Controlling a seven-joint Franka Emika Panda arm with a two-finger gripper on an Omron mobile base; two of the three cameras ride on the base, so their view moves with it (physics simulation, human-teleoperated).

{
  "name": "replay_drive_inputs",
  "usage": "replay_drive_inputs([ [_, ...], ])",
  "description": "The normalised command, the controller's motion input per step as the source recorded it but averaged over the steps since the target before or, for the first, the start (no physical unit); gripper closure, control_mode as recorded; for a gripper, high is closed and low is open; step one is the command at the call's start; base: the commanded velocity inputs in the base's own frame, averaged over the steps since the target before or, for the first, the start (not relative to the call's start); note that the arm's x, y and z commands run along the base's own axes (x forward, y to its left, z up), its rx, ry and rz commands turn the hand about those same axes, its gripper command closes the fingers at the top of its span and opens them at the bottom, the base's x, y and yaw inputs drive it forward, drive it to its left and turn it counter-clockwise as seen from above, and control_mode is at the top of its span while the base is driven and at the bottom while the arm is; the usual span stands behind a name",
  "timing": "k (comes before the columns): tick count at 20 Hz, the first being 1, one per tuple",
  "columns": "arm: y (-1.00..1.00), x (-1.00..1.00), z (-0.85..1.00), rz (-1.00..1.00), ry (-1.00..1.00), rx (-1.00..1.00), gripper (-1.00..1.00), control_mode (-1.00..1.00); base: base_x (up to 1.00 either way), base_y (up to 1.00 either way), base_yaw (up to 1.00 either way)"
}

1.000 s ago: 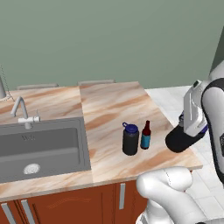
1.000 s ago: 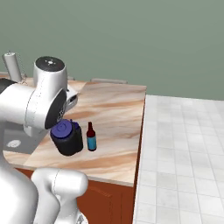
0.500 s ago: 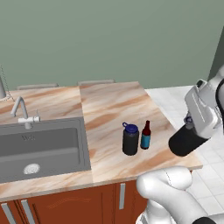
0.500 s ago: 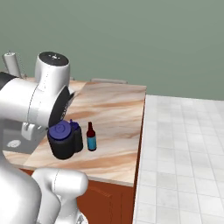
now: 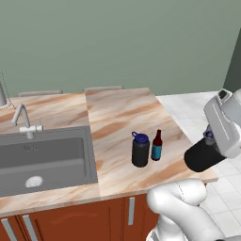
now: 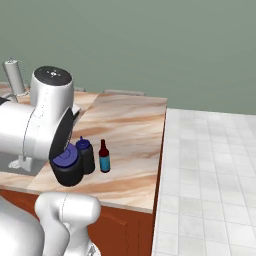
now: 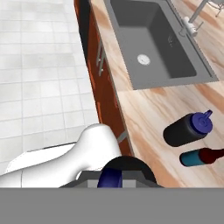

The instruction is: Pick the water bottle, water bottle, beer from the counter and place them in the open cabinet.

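Left base view: the gripper [image 5: 210, 139] is closed on a water bottle [image 5: 203, 155], a stout black cylinder carried tilted in the air off the counter's [image 5: 117, 113] right edge. A second water bottle [image 5: 140, 149] stands upright on the beige-pink marble counter, well to the left of the hand; it is black with a dark blue screw lid bearing a small loop. The beer [image 5: 156, 145] stands just beside it on the side nearer the hand: slim, red-brown neck and cap, teal-blue label. A grey sink [image 5: 42, 160] with a faucet [image 5: 24, 123] lies farther left.

Right base view: the held water bottle [image 6: 67, 165] hangs beneath the white arm, its dark blue lid facing up and towards the camera. The standing water bottle [image 6: 86, 155] is just behind it, the beer [image 6: 104, 157] to its right; the two stand close, and contact cannot be told.

Hand view: the blue lid and black shoulder of the held water bottle [image 7: 114, 174] sit at the bottom centre, directly ahead of the hand. The standing water bottle [image 7: 188, 129] and beer [image 7: 202, 156] appear to the right, side by side. The sink [image 7: 157, 41] lies beyond them, and white floor tiles [image 7: 39, 61] lie at left.
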Motion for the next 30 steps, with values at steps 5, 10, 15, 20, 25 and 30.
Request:
replay_drive_inputs([
  [5, 0.0, 0.0, 0.0, 0.0, 0.0, 0.0, 1.0, 1.0, 0.0, 0.0, 0.0],
  [10, 0.0, 0.0, 0.0, 0.0, 0.0, 0.0, 1.0, 1.0, -0.11, 0.0, 0.0],
  [15, 0.0, 0.0, 0.0, 0.0, 0.0, 0.0, 1.0, 1.0, -0.69, -0.16, 0.0],
  [20, 0.0, 0.0, 0.0, 0.0, 0.0, 0.0, 1.0, 1.0, -0.94, -0.22, 0.0],
  [25, 0.0, 0.0, 0.0, 0.0, 0.0, 0.0, 1.0, 1.0, -0.72, -0.05, 0.11],
  [30, 0.0, 0.0, 0.0, 0.0, 0.0, 0.0, 1.0, 1.0, -0.23, 0.0, 0.38],
])
